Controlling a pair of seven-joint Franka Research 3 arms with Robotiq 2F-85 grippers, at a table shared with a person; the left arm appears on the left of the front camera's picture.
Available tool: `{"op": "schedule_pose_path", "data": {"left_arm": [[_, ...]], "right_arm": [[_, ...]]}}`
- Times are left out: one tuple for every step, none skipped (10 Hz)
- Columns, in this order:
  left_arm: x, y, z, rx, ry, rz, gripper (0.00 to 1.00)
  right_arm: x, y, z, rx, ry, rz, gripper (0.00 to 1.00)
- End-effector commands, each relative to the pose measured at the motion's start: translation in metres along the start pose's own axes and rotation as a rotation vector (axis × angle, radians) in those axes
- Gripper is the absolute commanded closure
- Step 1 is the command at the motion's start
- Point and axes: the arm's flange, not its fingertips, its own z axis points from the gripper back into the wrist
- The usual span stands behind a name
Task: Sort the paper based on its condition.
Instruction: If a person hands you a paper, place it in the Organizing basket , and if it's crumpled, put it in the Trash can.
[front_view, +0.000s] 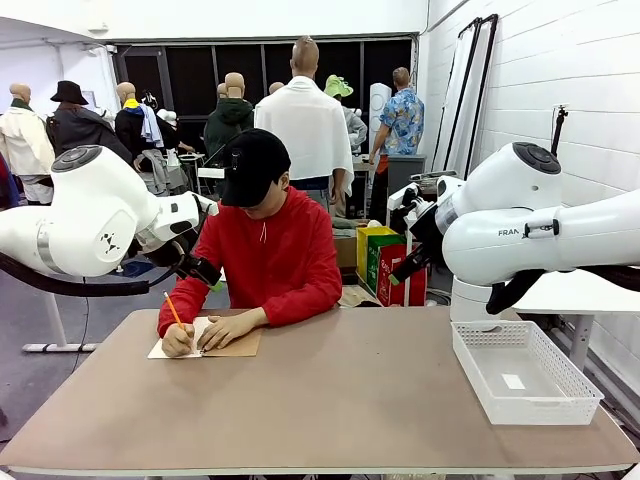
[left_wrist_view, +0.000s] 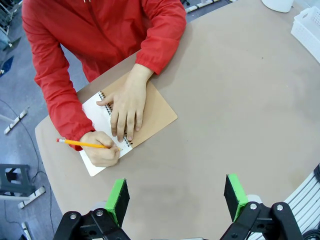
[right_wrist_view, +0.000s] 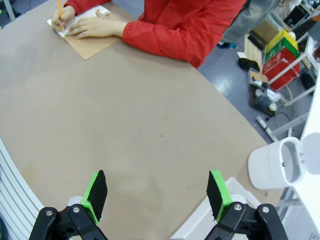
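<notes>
Front view: paper being written on with pencil by person's hand, 9 o'clock on table; basket at 3 o'clock.
Left wrist view: left gripper being held wide open, empty; paper at 10 o'clock.
Right wrist view: right gripper being held wide open, empty; paper at 11 o'clock.

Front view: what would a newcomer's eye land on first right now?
The person in red, at the table's far side, just left of centre, writing with a yellow pencil in an open spiral notebook. A white mesh basket sits at the right edge. The left gripper and right gripper hang open above the table.
</notes>
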Motion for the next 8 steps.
{"op": "schedule_pose_path", "data": {"left_arm": [[0.0003, 0.0005, 0.0006, 0.001, -0.006, 0.001, 0.0], [0.0003, 0.0005, 0.0006, 0.001, -0.006, 0.001, 0.0], [0.0003, 0.0005, 0.0006, 0.001, -0.006, 0.001, 0.0], [0.0003, 0.0005, 0.0006, 0.001, -0.006, 0.001, 0.0], [0.0003, 0.0005, 0.0006, 0.001, -0.006, 0.001, 0.0], [0.0003, 0.0005, 0.0006, 0.001, -0.006, 0.001, 0.0], [0.0003, 0.0005, 0.0006, 0.001, -0.006, 0.001, 0.0], [0.0003, 0.0005, 0.0006, 0.001, -0.006, 0.001, 0.0]], "right_arm": [[-0.0005, -0.0008, -0.0007, 0.01, -0.002, -0.005, 0.0], [-0.0005, -0.0008, -0.0007, 0.01, -0.002, -0.005, 0.0], [-0.0005, -0.0008, -0.0007, 0.01, -0.002, -0.005, 0.0], [-0.0005, -0.0008, -0.0007, 0.01, -0.002, -0.005, 0.0], [-0.0005, -0.0008, -0.0007, 0.01, -0.002, -0.005, 0.0], [-0.0005, -0.0008, -0.0007, 0.01, -0.002, -0.005, 0.0], [-0.0005, -0.0008, -0.0007, 0.01, -0.002, -0.005, 0.0], [-0.0005, -0.0008, -0.0007, 0.01, -0.002, -0.005, 0.0]]}}
